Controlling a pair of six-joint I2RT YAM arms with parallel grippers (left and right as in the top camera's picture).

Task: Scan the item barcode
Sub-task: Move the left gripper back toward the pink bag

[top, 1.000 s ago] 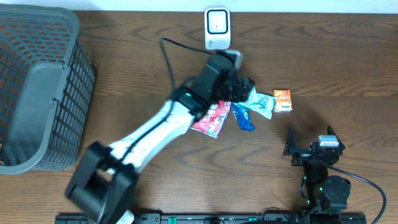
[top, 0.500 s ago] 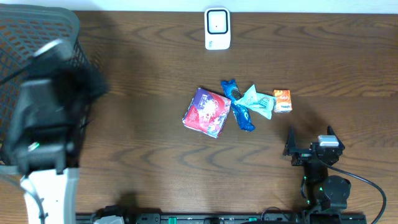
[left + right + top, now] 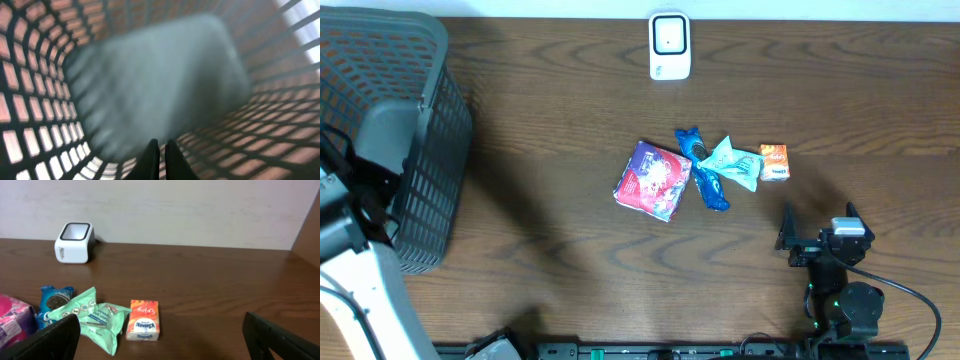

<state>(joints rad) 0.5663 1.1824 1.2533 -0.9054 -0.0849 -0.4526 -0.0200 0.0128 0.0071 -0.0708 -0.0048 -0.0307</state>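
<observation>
**Stock on the worktop [image 3: 550, 120], with handling notes for you**

1. Left pincer [image 3: 161, 152]. Fingers pressed together, nothing between them. It hangs at the grey basket [image 3: 438, 140], whose lattice walls fill the blurred wrist view. I cannot tell whether anything lies in the basket.

2. Right pincer [image 3: 818, 216]. Spread wide and empty. It sits low near the front edge, facing the goods.

3. Scanner [image 3: 669, 45]. White and upright, at the middle of the far edge, well apart from the basket.

4. Goods to scan, one cluster at mid-worktop, between the scanner and the right arm:
   - pink packet [image 3: 653, 180], leftmost
   - blue biscuit packet [image 3: 708, 186], touching the pink one
   - mint pouch [image 3: 734, 163], lying over the blue packet
   - orange tissue box [image 3: 774, 161], just beside the pouch

5. Step in hand, as judged: fetching an item for the scanner.
   - Spread the left pincer before you bring it down.
   - The pink packet looks the best pick, since its left edge is free and nearest that arm.
   - Pinch it by an edge, so that neither flat face is covered.
   - No barcode shows in any view, so expect to turn the packet in front of the scanner window.
   - Lift straight up, because the blue packet touches it and may drag along.
   - Hold the chosen face square to the window and steady.
   - The soft wrappers will likely crumple, so grip lightly.
</observation>
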